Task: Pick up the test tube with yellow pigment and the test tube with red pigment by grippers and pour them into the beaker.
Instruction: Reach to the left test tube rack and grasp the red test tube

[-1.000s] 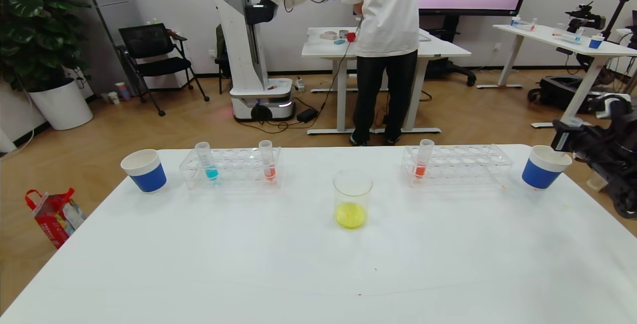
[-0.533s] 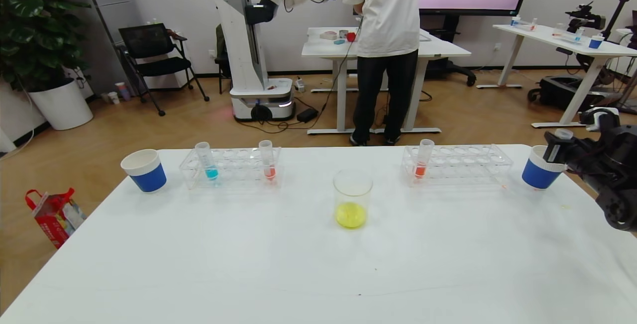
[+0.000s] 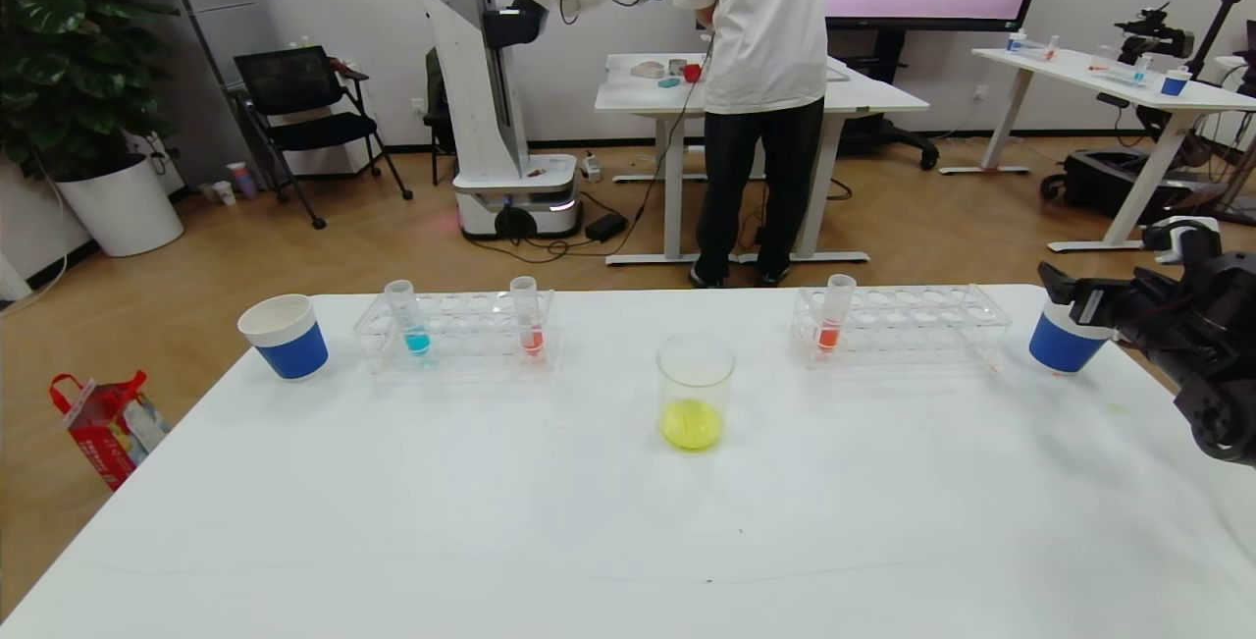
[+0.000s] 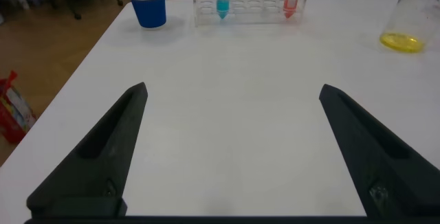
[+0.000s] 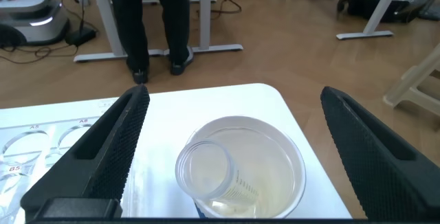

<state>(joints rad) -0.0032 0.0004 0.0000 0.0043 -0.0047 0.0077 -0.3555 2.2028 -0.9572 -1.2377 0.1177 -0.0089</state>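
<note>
Behind right claw (image 3: 1065, 293), paper cup (image 3: 1062, 345) (half-hidden)

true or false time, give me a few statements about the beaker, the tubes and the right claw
1. The beaker holds yellow liquid. True.
2. The right claw grips a tube. False: it is open above the right-hand paper cup, and an emptied tube lies inside that cup.
3. The left rack holds a blue tube and a red tube. True.
4. The right rack holds no tube. False: one orange-red tube stands at its left end.
5. The left claw is shut on the beaker. False: it is open over bare table.
</note>
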